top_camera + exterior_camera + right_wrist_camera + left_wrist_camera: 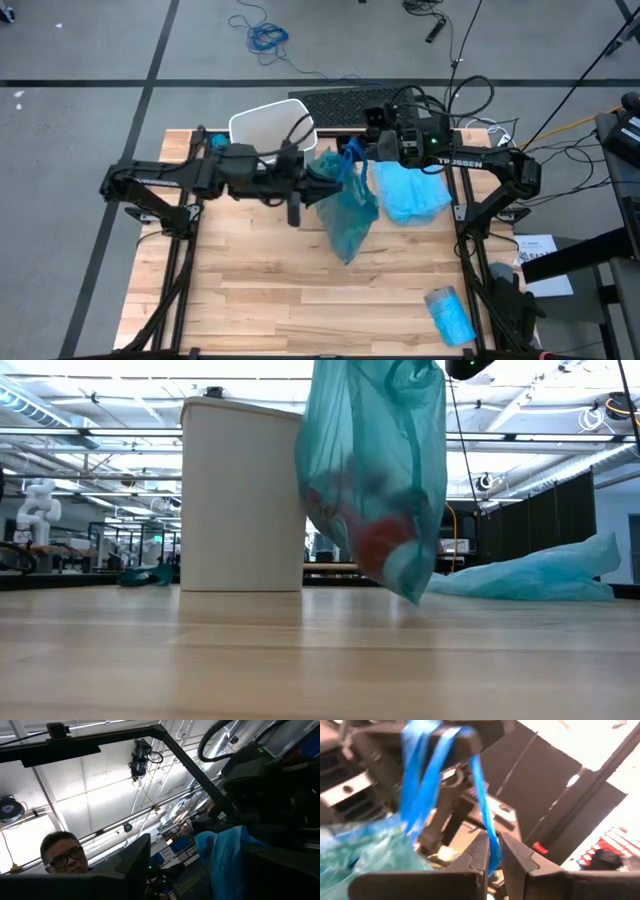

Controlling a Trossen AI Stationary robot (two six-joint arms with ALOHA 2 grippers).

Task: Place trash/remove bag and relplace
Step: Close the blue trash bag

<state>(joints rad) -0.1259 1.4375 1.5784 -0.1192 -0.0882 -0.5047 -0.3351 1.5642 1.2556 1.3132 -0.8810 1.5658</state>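
I see a person's head (62,852) low under ceiling beams, blue plastic (227,857) draped nr a dark arm (280,785), overhead camera (141,757) above.

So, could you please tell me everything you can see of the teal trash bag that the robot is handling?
The teal trash bag is thin, see-through plastic, full, with reddish and pale shapes showing dimly inside. It hangs upright in the low view, its lowest corner at or just above the wooden table, beside the white bin. Blue drawstrings run up from its gathered neck; one strand passes between the narrowly parted fingers of the left gripper. The right gripper sits near its top; its grip is unclear.
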